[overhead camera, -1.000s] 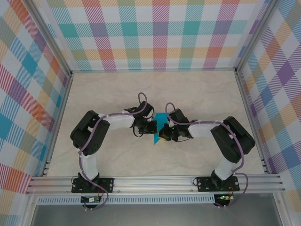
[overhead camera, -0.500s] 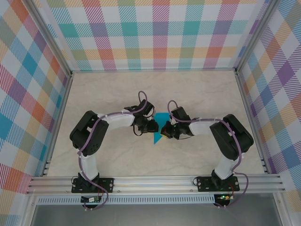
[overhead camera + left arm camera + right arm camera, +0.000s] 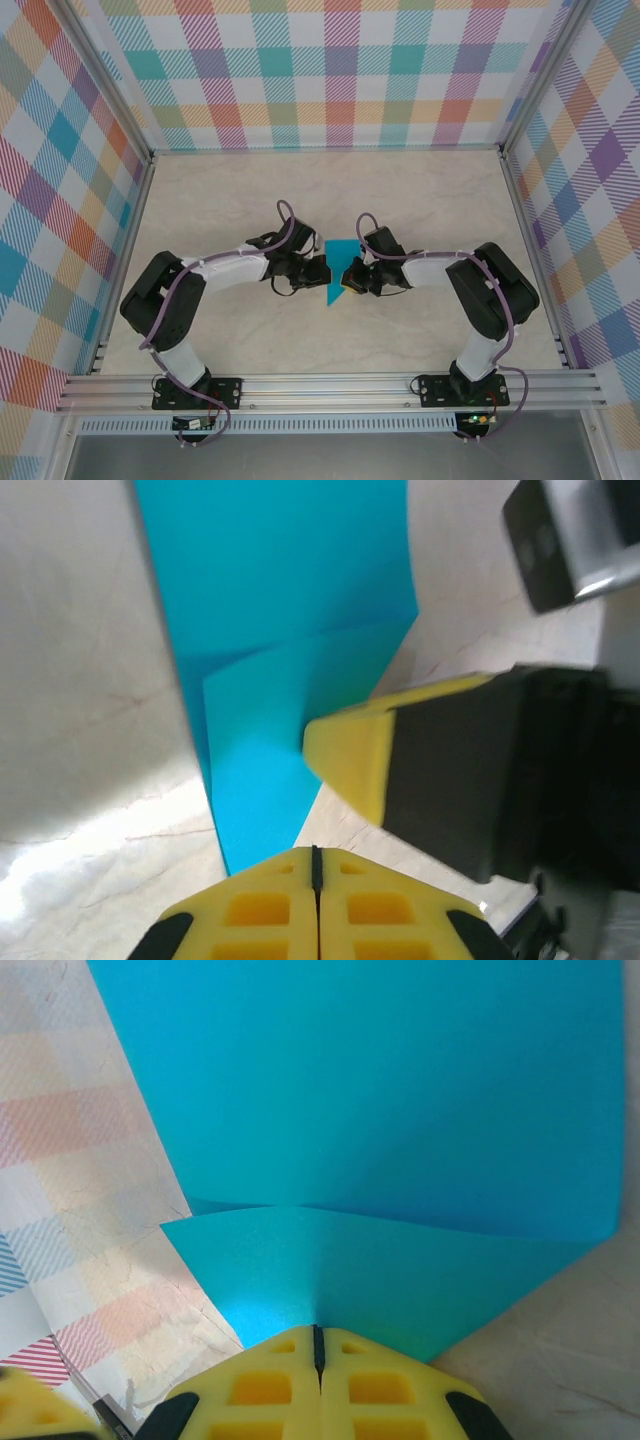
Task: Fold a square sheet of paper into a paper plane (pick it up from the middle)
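Near edge: metal rail (image 3: 330, 385) with both arm bases bolted on, left and right.

Mid-table, left gripper (image 3: 318, 272): fingers pressed fully together, nothing clamped between them. Tips placed right at the narrow end of the sheet of paper (image 3: 343, 250); contact with the sheet not discernible.

Right gripper (image 3: 346, 278): likewise fully closed, nothing clamped. Tips resting on a folded flap of the sheet, facing the left gripper and near it.

Sheet of paper: teal, lying flat on the table (image 3: 220, 200) between and partly beneath the two grippers. Partly folded, with a lighter flap overlapping the wider layer along a slanted crease.

Beyond: bare marbled table surface, then checked walls (image 3: 340, 80) on three sides.
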You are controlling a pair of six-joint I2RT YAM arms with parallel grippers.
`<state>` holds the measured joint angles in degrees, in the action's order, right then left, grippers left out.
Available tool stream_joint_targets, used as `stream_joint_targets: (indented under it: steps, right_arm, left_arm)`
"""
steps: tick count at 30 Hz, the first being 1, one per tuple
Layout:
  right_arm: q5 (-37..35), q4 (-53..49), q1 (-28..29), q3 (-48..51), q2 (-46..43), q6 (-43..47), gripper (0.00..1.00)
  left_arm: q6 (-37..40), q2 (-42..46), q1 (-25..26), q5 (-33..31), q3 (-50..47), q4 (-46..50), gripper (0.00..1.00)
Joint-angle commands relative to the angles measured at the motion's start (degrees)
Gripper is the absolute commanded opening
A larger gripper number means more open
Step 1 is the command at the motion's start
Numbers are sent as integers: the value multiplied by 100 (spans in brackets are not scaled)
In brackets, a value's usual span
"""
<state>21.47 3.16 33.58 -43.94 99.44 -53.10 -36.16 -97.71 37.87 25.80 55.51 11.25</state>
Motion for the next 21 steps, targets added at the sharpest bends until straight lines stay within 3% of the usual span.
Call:
stream_joint_targets:
  steps: [1,16,21]
  right_arm:
    - [-115,-273,25,101,55,-24,0]
    - [-33,-240,25,-8,-118,98,0]
    - [88,243,131,177,-504,511,0]
  left_arm:
    - [-429,-161,59,602,-192,-625,2]
    - [-364,-666,234,458,-355,-413,0]
    - [-212,-753,241,266,-327,-22,0]
